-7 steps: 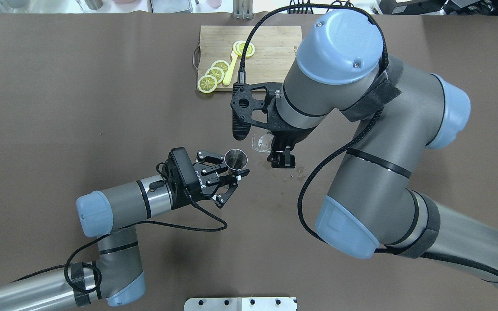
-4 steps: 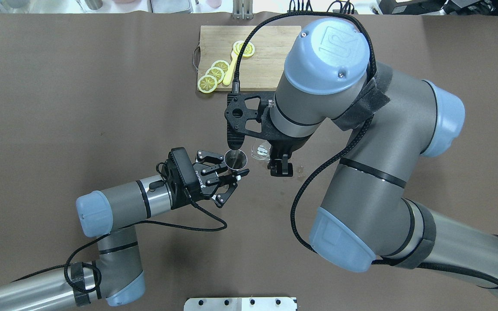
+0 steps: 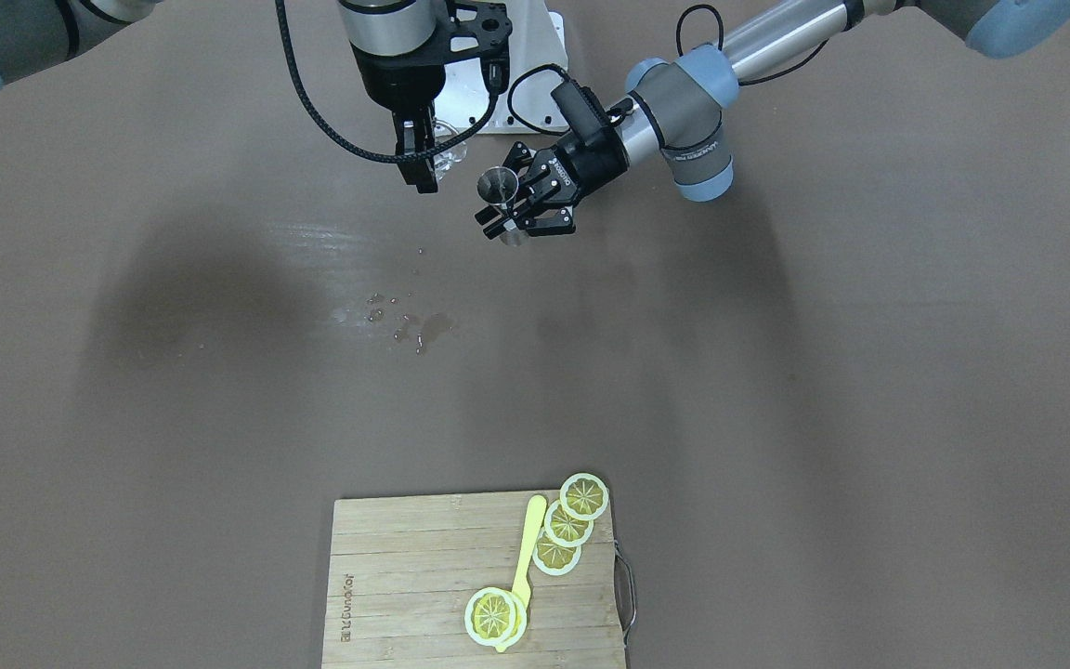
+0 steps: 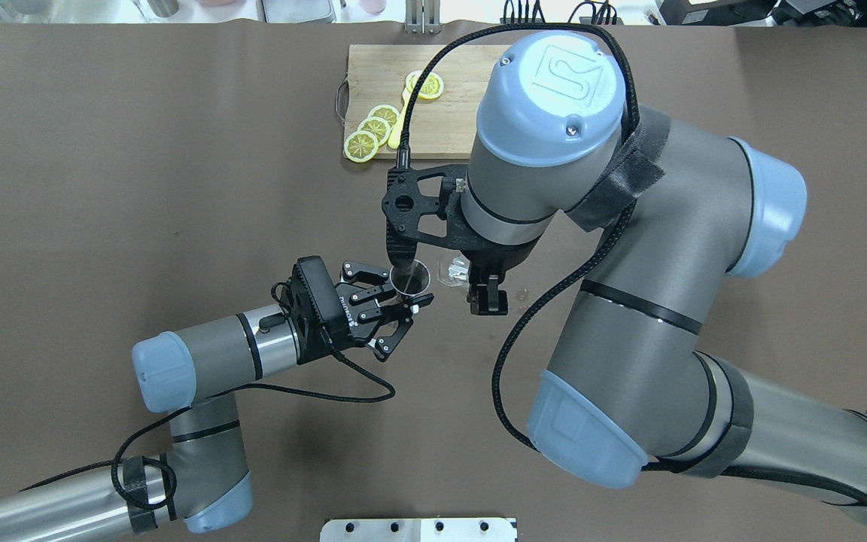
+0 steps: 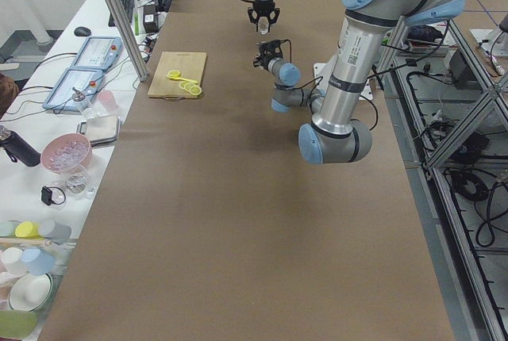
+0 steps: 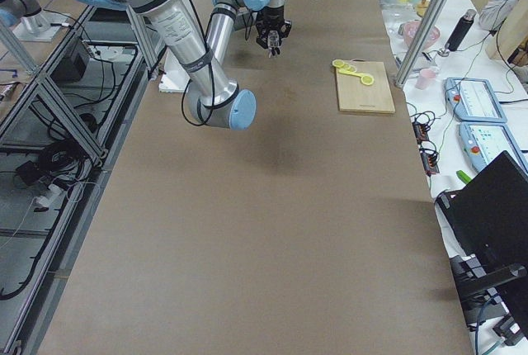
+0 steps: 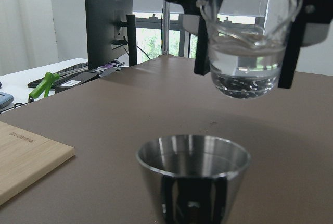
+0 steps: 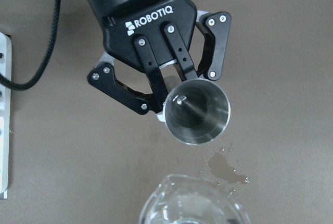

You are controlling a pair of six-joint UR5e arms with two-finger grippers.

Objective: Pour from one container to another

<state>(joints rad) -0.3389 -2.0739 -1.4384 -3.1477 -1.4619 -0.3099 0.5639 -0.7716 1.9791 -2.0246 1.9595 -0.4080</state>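
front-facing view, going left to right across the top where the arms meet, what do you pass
right hand → glass cup → metal jigger → blue joint of the left arm

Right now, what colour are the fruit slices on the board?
Yellow. The lemon slices show best in the exterior front-facing view.

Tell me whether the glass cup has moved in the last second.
Yes. In the overhead view the glass cup has shifted away from the cutting board, toward the robot, now level with the unmoved jigger.
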